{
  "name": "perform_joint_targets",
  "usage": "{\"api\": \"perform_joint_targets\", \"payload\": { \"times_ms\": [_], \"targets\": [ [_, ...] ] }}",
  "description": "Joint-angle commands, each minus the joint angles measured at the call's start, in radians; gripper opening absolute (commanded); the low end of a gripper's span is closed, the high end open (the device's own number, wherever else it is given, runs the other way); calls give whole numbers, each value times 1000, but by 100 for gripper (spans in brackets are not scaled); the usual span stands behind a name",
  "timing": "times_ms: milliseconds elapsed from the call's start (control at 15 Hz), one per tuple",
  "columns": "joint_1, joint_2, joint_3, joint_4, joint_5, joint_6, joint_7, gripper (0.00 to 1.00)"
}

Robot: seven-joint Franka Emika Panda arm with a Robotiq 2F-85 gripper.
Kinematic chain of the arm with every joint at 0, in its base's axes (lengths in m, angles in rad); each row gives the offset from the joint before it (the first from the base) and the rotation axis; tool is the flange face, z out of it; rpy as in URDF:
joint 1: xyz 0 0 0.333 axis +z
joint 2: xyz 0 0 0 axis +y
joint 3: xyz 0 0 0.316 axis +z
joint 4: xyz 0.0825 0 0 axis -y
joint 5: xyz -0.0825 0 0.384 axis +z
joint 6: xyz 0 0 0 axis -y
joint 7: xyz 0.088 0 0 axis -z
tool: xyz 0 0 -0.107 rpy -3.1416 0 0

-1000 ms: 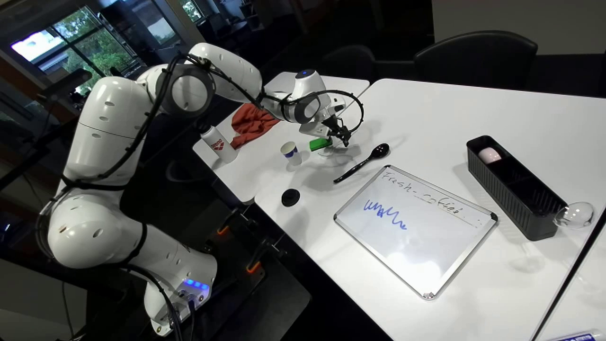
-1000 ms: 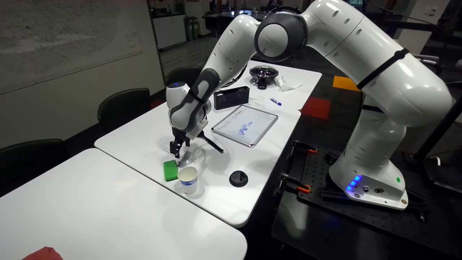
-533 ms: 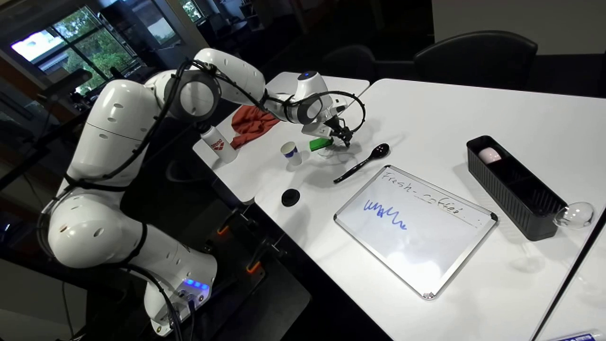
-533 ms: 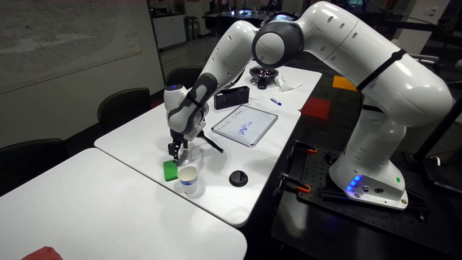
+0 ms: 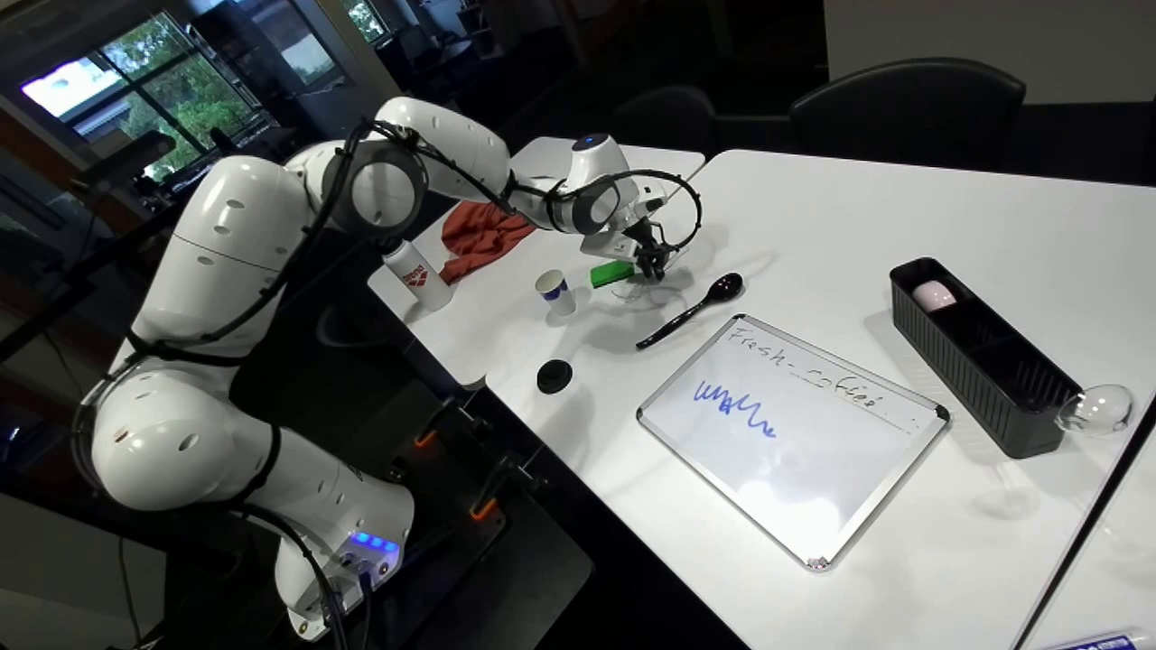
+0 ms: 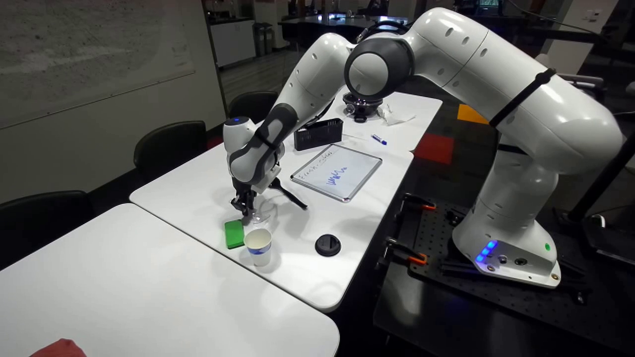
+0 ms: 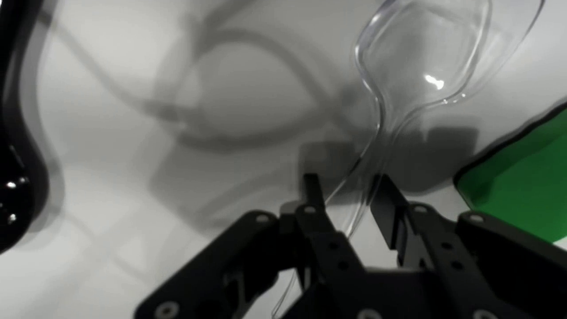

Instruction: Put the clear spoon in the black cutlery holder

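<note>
The clear spoon (image 7: 414,79) lies on the white table in the wrist view, bowl away from me, handle running down to the left. Its handle passes between the fingertips of my gripper (image 7: 347,179), which stand partly closed with some space showing beside it; no firm clamp is visible. In both exterior views the gripper (image 6: 246,207) is low at the table, and the clear spoon (image 6: 259,217) is faint beside it. The black cutlery holder (image 5: 948,368) stands far from the gripper, behind the whiteboard in an exterior view (image 6: 320,138). A pale pink object (image 5: 933,296) sits inside one end.
A green block (image 7: 527,177) lies close to the gripper on one side, a black spoon (image 7: 17,177) on the other. Nearby are a paper cup (image 6: 258,245) and a black lid (image 6: 328,245). A whiteboard tablet (image 5: 786,451) lies between there and the holder.
The arm has lowered slightly toward the table. My fingers have drawn much closer together around the spoon's handle. Other objects have stayed put.
</note>
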Motion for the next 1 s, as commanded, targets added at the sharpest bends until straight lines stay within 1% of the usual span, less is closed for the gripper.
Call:
{"api": "perform_joint_targets", "payload": {
  "times_ms": [0,133,333,467,533,600,733,933],
  "targets": [
    [16,-5,-12,21,-9,-35,26,4],
    [20,-36,-13,-7,-4,-35,43,6],
    [31,-112,-30,-56,-9,-61,73,6],
    [61,-176,-82,-81,-46,-109,98,6],
    [78,-200,-114,-79,-76,-152,102,6],
    [91,-228,-145,-70,-115,-232,101,6],
    [93,-274,-172,-46,-183,-377,66,6],
    [69,-335,-174,-10,-281,-589,-28,6]
  ]
}}
